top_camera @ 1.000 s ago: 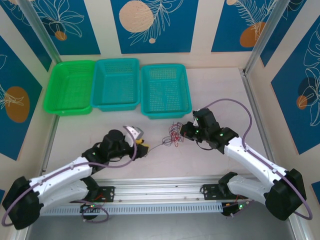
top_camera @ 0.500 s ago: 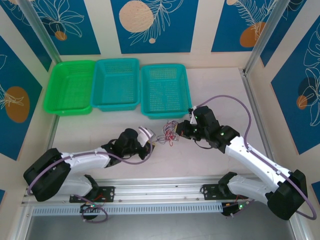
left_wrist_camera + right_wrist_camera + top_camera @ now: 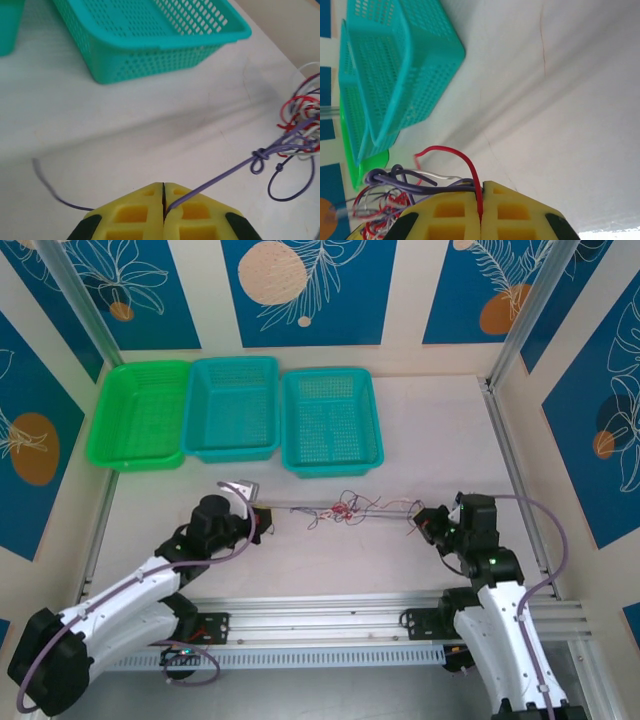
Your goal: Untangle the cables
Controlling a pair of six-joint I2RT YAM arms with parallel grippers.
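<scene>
The pale table [image 3: 430,440] carries three baskets [image 3: 232,450] along its far edge (one green, two teal). The left gripper [image 3: 262,515] is clamped tight on a dark strand [image 3: 210,184]. The right gripper [image 3: 425,525] pinches a red strand [image 3: 440,147]. Between them, near the rightmost basket, the cables [image 3: 345,508] form a small knot, with strands stretched out to either side.
</scene>
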